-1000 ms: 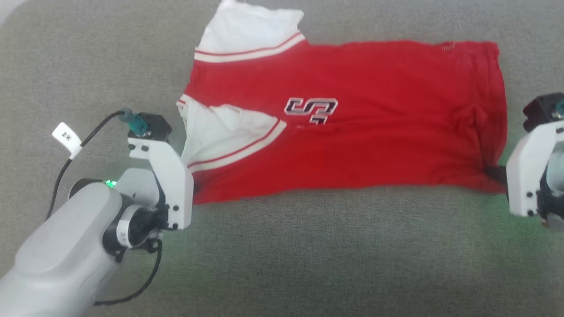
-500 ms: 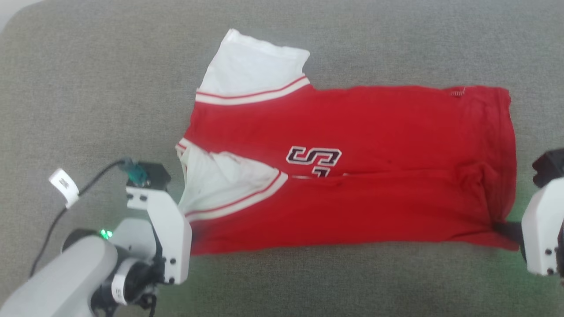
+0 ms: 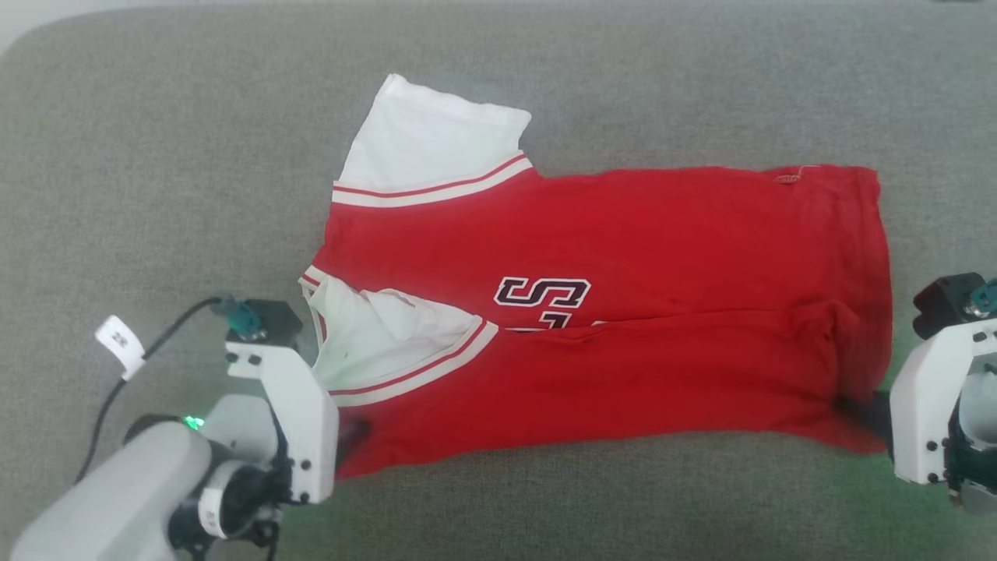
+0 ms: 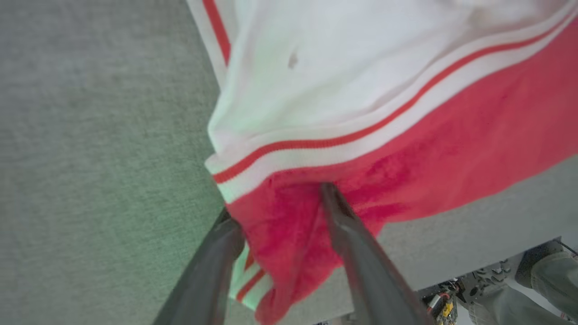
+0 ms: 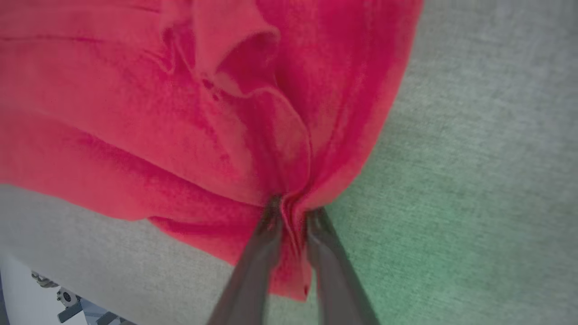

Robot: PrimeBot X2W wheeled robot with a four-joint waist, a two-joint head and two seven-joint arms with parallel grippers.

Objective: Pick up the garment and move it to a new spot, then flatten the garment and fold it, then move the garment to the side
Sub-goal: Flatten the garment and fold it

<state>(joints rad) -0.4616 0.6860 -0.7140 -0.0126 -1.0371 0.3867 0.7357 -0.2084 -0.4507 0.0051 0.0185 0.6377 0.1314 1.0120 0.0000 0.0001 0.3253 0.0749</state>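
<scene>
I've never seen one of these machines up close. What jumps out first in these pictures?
The bright red jersey-style shirt with white sleeves and dark chest lettering lies spread across the grey fabric surface in the middle of the head view. At its near corners, the left end effector has its two dark fingers apart around the red hem, while the right end effector pinches a bunched corner of red cloth.

The garment [image 3: 623, 257], a small red shirt, is being spread sideways on the gray surface [image 3: 156, 156], neck end to the left. Its near edge is being folded over, and the dark letters [image 3: 543, 290] are being half covered. One white sleeve [image 3: 424, 144] is being laid flat at the far side. The other sleeve [image 3: 374, 343] is being crumpled, and the near right corner is being bunched up.
</scene>
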